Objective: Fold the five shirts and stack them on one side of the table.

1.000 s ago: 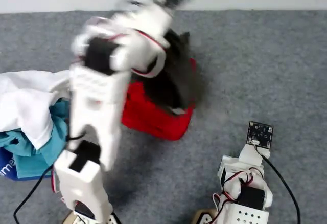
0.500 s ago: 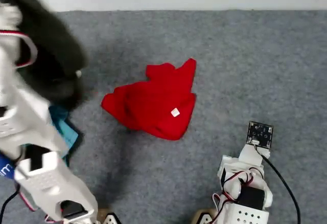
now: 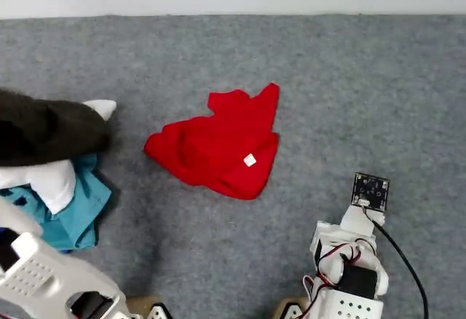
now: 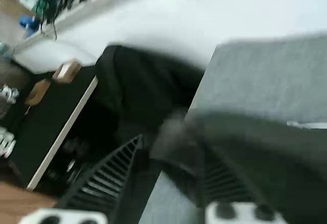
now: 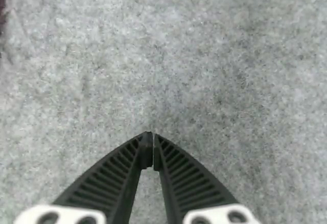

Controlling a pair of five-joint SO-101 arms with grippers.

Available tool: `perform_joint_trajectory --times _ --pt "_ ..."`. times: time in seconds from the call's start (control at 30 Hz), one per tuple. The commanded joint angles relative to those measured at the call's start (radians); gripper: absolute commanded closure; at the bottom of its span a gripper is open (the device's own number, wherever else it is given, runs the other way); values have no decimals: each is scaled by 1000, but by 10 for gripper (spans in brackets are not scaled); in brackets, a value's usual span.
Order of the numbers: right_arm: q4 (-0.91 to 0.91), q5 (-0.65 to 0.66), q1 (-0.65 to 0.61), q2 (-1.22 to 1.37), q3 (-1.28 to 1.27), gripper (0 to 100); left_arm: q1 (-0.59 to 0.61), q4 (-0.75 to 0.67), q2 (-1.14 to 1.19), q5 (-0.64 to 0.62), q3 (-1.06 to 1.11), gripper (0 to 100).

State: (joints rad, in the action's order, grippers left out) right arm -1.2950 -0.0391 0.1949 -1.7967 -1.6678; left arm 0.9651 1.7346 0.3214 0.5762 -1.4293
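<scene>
At the centre of the high view lies the red shirt, bunched and unfolded on the grey table, its small white label facing up. It sits well apart from everything else. Over at the left edge is your pile: the black shirt lies across the top, the white shirt hangs out beneath it, and the teal shirt sits below that, over a blue one, toward the lower left. The top three look rumpled rather than squarely folded.

By my reading, you are at the step of putting the black shirt on that pile. Dark cloth lies blurred across the left gripper in its wrist view, but the gripper is opening and has let go of the shirt. The left arm shows at the lower left corner.

The right gripper is clenched on nothing, tips together, over bare table, and the right arm sits at the lower right.

The red shirt looks like your next job. You will likely need the right gripper parted, both arms brought to it, and the shirt spread flat before any fold.
</scene>
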Motion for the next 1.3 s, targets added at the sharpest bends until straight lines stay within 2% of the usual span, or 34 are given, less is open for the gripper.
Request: perform_joint_trajectory --times 0.0,0.23,0.4,0.57,1.07,1.27 --pt "-2 8 5 -1 -17 989 61 21 -18 15 54 757" --pt "-2 8 5 -1 -17 989 72 21 -26 9 156 757" --pt "-2 8 5 -1 -17 989 71 21 -28 -77 170 757" --pt "-2 8 5 -1 -17 989 60 23 -101 -87 231 758" --pt "-2 8 5 -1 -17 989 -41 20 -810 -91 1052 776" --pt "-2 8 5 -1 -17 989 -41 18 -1051 -181 1293 824"
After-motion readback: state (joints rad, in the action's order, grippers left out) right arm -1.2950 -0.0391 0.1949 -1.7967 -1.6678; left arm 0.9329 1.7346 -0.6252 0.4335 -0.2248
